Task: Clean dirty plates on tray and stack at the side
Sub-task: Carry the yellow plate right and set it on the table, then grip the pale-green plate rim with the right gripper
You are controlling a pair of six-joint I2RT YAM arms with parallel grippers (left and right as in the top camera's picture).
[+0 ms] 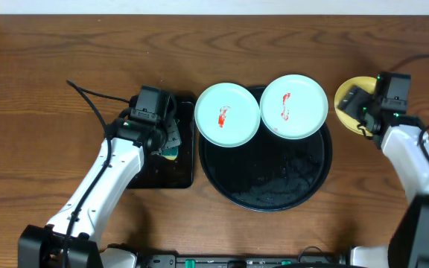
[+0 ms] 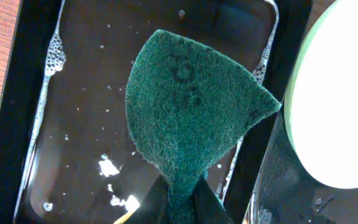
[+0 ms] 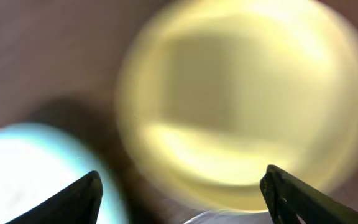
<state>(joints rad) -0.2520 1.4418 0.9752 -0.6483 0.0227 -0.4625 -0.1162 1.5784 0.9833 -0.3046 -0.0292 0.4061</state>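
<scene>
Two pale blue-mint plates, each with a red smear, rest on the far rim of the round black tray: the left plate and the right plate. The pale yellow plate lies on the table right of the tray; it also shows blurred in the right wrist view. My left gripper is shut on a green scouring pad above the rectangular tray. My right gripper is open and empty above the yellow plate.
A small rectangular black tray holding soapy water lies left of the round tray, under my left gripper. A mint plate's edge shows at the right of the left wrist view. A black cable loops along my left arm.
</scene>
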